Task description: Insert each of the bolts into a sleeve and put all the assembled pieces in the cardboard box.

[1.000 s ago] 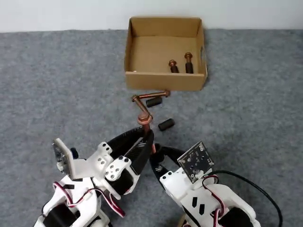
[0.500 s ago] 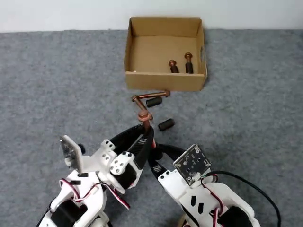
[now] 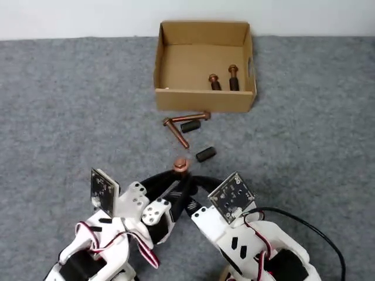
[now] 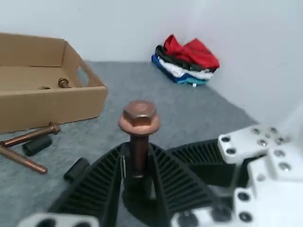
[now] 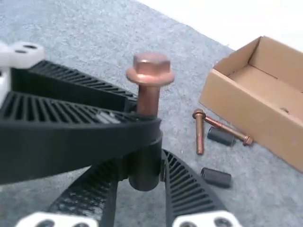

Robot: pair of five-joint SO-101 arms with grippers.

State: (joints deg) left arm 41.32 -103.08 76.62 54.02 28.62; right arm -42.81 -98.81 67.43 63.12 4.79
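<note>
A copper bolt [image 3: 180,165] stands upright between the two arms, head up. My left gripper [image 3: 176,182] is shut on its shank [image 4: 138,153]. Below it, my right gripper [image 5: 142,177] is shut on a black sleeve [image 5: 143,163], and the bolt's lower end sits in that sleeve. Two loose bolts [image 3: 188,117] [image 3: 176,132] and two loose sleeves [image 3: 190,126] [image 3: 205,154] lie on the carpet in front of the cardboard box [image 3: 204,100]. Inside the box lie two assembled pieces [image 3: 215,82] [image 3: 234,77].
Grey carpet [image 3: 70,117] spreads open to both sides of the box. A white wall runs behind the box. A pile of folded clothes [image 4: 187,59] lies by the wall. A black cable [image 3: 319,231] trails from the right arm.
The bolt has swung from a slant pointing away to upright, and its head has come back toward the arms. The left gripper has come down closer to the right one.
</note>
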